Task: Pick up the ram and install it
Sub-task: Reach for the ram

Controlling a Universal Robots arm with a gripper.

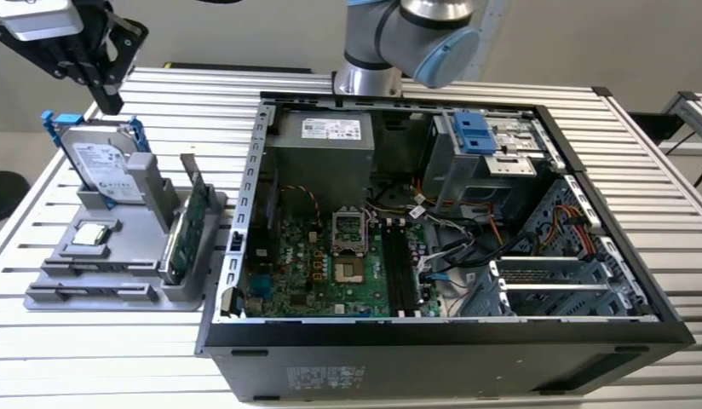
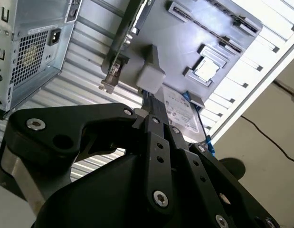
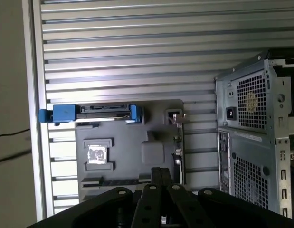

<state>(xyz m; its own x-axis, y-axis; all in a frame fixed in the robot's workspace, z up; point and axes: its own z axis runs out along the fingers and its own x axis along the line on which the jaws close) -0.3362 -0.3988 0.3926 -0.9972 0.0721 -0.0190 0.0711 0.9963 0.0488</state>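
The gripper (image 1: 106, 104), jaws closed together on nothing, hangs at the exterior view's upper left, with the ram (image 1: 101, 294) well below at lower left, standing upright lengthwise across the grey tray's (image 1: 135, 260) near edge.

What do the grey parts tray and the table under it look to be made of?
Parts tray: probably matte grey plastic, moulded or printed. Its surface is dull and even, with blocky raised holders.
Table: likely bare aluminium profile. It is silvery, with long parallel ribs and grooves and bright glare streaks in the first wrist view.
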